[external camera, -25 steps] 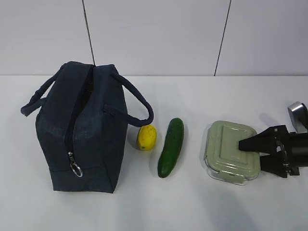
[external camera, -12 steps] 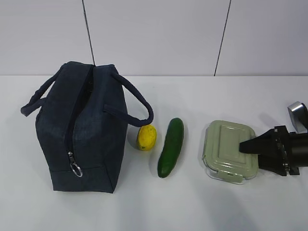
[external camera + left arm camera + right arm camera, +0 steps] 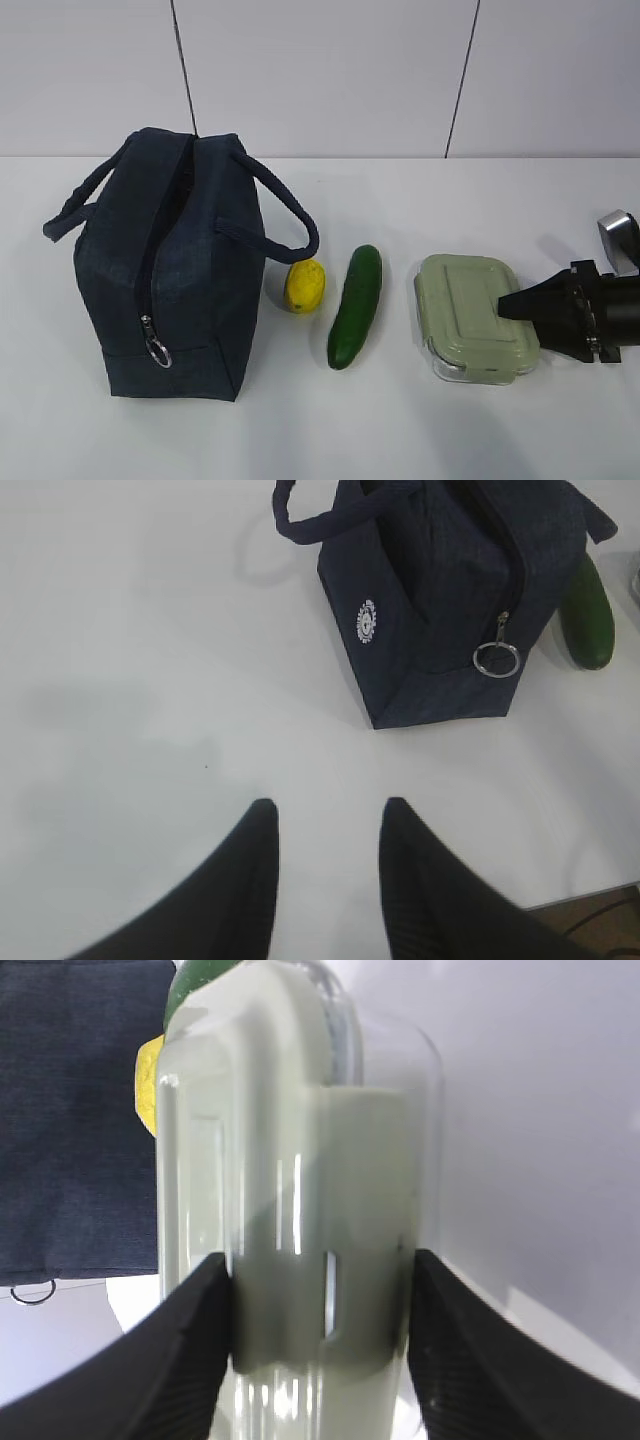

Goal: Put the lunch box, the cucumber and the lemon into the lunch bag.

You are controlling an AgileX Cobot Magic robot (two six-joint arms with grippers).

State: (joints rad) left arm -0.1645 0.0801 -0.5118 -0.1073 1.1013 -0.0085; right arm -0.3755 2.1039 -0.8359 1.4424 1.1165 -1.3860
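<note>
Gripping the flat clear lunch box with pale green lid (image 3: pixel 476 313) by its right end on the table, the right gripper (image 3: pixel 318 1305) clamps its stiff, slippery walls; hold it firmly.

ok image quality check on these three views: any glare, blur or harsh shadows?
Exterior view: even light, sharp, soft shadows under the lunch bag and cucumber. Left wrist view: left gripper fingers blurred up close, bag in focus, faint shadows on the table. Right wrist view: lunch box fills the frame, bright reflection streaks on its clear wall, right gripper fingers soft.
</note>
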